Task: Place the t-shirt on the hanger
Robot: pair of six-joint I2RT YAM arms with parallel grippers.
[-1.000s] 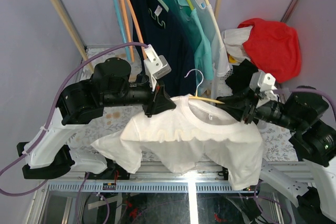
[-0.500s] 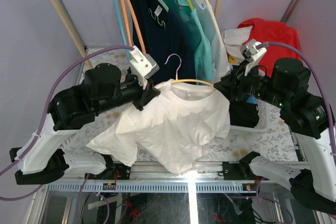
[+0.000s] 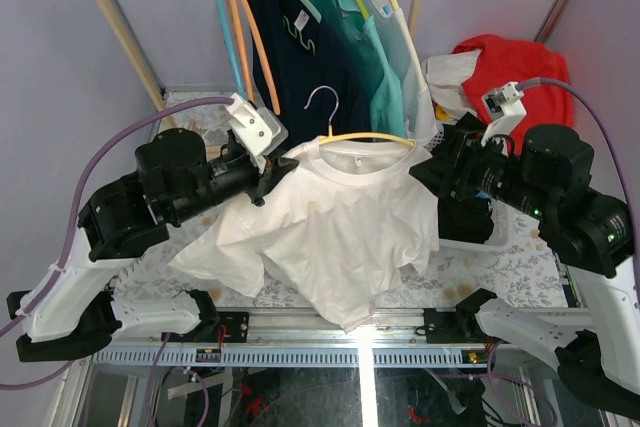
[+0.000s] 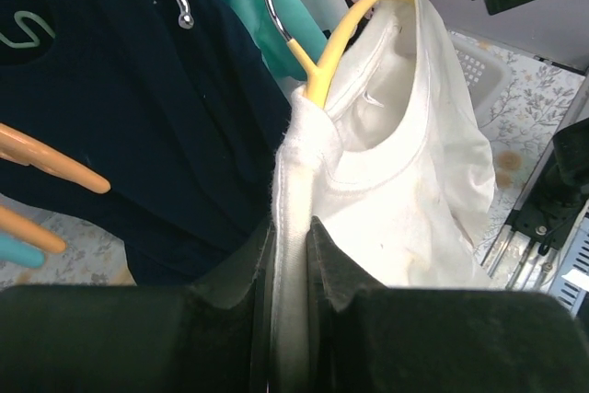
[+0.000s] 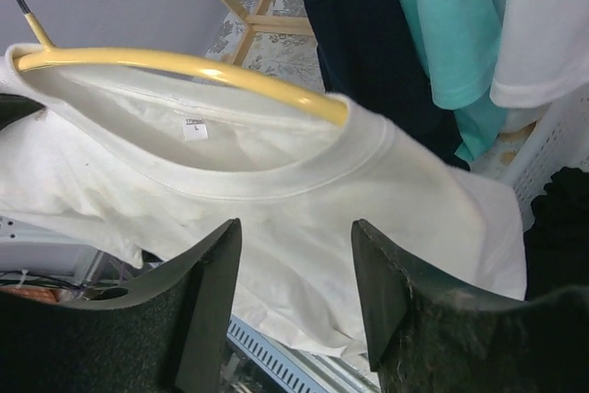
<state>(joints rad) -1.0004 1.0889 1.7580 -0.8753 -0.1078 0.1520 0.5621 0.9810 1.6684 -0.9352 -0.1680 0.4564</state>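
The white t-shirt (image 3: 340,227) hangs on the pale yellow hanger (image 3: 368,137), whose metal hook (image 3: 322,99) stands up in front of the rack. My left gripper (image 3: 272,169) is shut on the shirt's left shoulder, with the hanger's arm running down into the pinched cloth (image 4: 293,172). The left wrist view shows the fingers (image 4: 331,255) tight on that white fold and the yellow hanger (image 4: 345,34) above. My right gripper (image 3: 432,165) is open, just off the right shoulder. In the right wrist view, its fingers (image 5: 210,292) are wide apart before the t-shirt (image 5: 304,190) and hanger (image 5: 184,66).
A wooden rack (image 3: 125,32) behind holds a navy shirt (image 3: 300,57), teal and pale shirts (image 3: 385,57), orange hangers (image 3: 245,22) and a light blue hanger (image 3: 225,27). A red cloth (image 3: 515,82) lies in a white basket at the right. The floral tabletop (image 3: 520,262) lies below.
The left gripper has carried the hanger and shirt up and back toward the rack. The right gripper let go of the right shoulder, opened and moved a little toward the rack.
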